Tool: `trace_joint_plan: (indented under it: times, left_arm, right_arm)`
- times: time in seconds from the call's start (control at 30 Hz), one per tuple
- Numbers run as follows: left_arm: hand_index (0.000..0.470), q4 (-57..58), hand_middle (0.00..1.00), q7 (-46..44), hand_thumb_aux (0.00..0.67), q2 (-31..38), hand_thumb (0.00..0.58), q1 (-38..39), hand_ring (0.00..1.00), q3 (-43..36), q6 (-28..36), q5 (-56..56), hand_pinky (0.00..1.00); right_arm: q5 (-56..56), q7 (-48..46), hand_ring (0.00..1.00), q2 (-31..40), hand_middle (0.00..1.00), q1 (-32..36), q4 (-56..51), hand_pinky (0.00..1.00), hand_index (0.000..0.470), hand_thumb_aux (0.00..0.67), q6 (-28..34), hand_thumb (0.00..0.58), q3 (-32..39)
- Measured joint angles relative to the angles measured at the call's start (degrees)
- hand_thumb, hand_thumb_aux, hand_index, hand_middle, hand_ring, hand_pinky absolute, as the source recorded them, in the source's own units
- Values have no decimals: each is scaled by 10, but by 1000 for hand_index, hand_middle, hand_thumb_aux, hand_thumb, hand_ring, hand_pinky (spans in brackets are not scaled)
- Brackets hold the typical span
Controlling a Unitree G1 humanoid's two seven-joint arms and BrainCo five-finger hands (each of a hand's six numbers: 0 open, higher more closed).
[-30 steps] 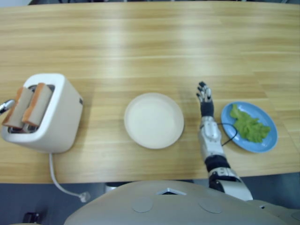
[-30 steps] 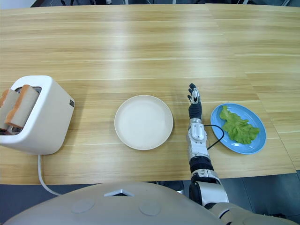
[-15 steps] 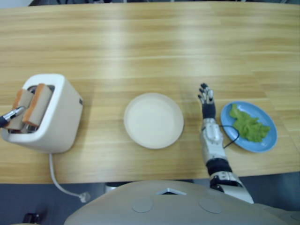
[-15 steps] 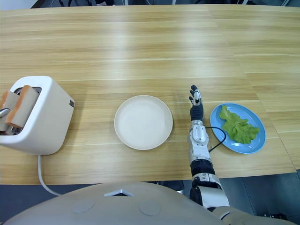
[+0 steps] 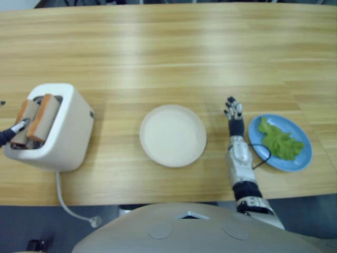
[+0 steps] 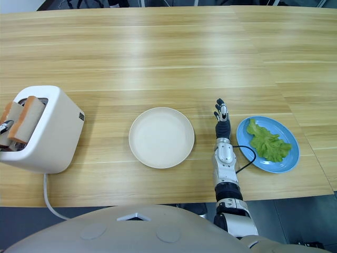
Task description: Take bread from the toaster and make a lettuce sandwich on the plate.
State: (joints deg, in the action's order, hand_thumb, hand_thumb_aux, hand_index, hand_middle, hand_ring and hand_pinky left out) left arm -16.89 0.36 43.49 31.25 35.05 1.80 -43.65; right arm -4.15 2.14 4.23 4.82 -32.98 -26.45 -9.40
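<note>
We cannot tell the grip of our left robot hand (image 5: 9, 135), cut off beside the toaster (image 5: 71, 132) holding bread (image 5: 45, 113); our right robot hand (image 5: 234, 112) lies spread between the plate (image 5: 172, 135) and lettuce (image 5: 279, 141) on a blue dish (image 5: 305, 156).

Staged kitchen setup in what looks like a lab or office room, not a home kitchen: long pale wooden plank table (image 6: 158, 52) made of 2 joined tops, dark grey floor (image 6: 295, 221) below. Kitchen props: white box-shaped toaster (image 6: 52, 132) with 2 toasted bread slices (image 6: 29, 113), round cream plate (image 6: 161, 137), round blue plate (image 6: 287, 161) with green lettuce leaf (image 6: 266, 142). White power cord (image 6: 47, 197) dangles off the table edge, plug loose.
</note>
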Motion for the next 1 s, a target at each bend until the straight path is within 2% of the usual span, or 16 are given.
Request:
trace_joint_plan:
  times: [0.13,0.27,0.53,0.57,0.6,0.63,0.67,0.7,0.77,0.8,0.83,0.9,0.93,0.97,1.0]
  left_arm:
    - [460,-19,12,4,670,-1,580,1,12,0,-16,0,12]
    - [460,-22,90,5,670,-1,580,2,90,0,-26,0,90]
    - [460,-21,122,7,670,-2,580,1,122,6,-39,2,122]
    - [460,-21,263,8,670,-3,580,-1,263,8,-39,4,263]
    - [460,-21,282,8,670,-5,580,-3,282,11,-41,6,282]
    - [460,-21,349,9,670,-7,580,-6,349,15,-43,8,349]
    - [460,-22,349,9,670,-9,580,-9,349,18,-44,11,349]
    - [460,-25,502,9,670,-12,580,-12,502,22,-44,15,502]
    - [460,-32,722,8,670,-15,580,-19,722,30,-44,24,722]
    - [460,-34,969,6,670,-15,580,-21,969,32,-44,29,969]
    - [460,-37,1000,3,670,-18,580,-24,1000,34,-44,35,1000]
    - [460,-37,1000,-5,670,-22,580,-29,1000,37,-43,48,1000]
    - [422,-37,1000,-9,615,-25,576,-31,1000,37,-41,56,1000]
    - [307,-34,1000,-12,447,-26,516,-33,1000,37,-39,60,1000]
    - [307,-30,1000,-16,447,-27,516,-34,1000,37,-36,62,1000]
  right_arm:
    - [0,0,0,-2,0,0,0,0,0,0,2,0,0]
    - [0,1,0,-3,0,-3,0,0,0,0,5,0,-1]
    - [-2,3,0,-5,0,-4,0,0,0,0,5,0,-4]
    - [-2,3,0,-5,0,-4,0,0,0,0,5,0,-4]
    - [-2,3,0,-6,0,-4,-1,0,0,0,5,0,-4]
    - [-3,4,0,-6,0,-4,-1,0,0,0,5,0,-4]
    - [-3,4,0,-6,0,-4,-1,0,0,0,5,0,-4]
    - [-3,5,0,-7,0,-5,-1,0,0,0,5,0,-5]
    - [-3,5,0,-8,0,-6,-1,0,0,0,5,0,-5]
    - [-3,6,0,-8,0,-6,-1,0,0,0,6,0,-5]
    - [-3,6,0,-8,0,-6,-1,0,0,0,6,0,-5]
    - [-3,6,0,-8,0,-7,-1,0,0,0,6,0,-4]
    - [-3,7,0,-8,0,-7,-1,0,0,0,6,0,-5]
    - [-3,7,0,-8,0,-7,-1,0,0,0,6,0,-4]
    - [-2,7,0,-8,0,-7,-1,0,0,0,6,0,-4]
